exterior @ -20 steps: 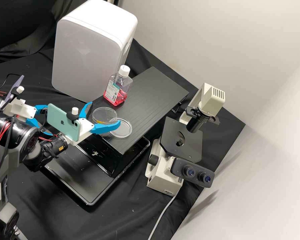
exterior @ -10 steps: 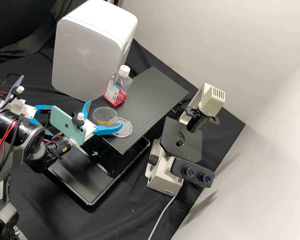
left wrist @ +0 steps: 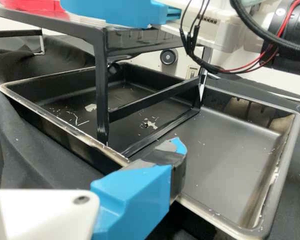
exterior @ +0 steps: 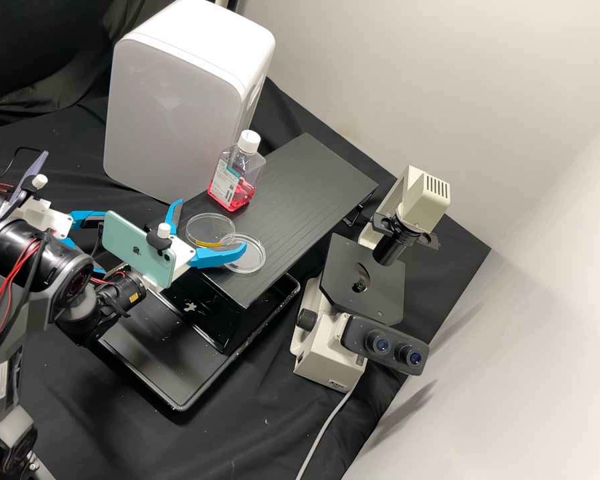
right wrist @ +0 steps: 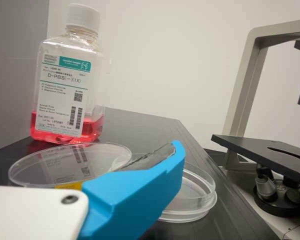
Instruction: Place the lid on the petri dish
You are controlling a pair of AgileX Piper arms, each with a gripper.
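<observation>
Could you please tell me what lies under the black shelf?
A black tray, flecked white, with the legs of the shelf standing in it. The shelf covers whatever lies further back.

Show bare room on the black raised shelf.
Bare: far half of the black slatted shelf, between the red-liquid plastic bottle and white microscope. Crowded: its near end, with clear petri dish, clear round lid and right gripper.

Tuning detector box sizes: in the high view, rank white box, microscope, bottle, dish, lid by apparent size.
1. white box
2. microscope, close behind
3. bottle
4. dish and lid: look alike, not ranked
</observation>
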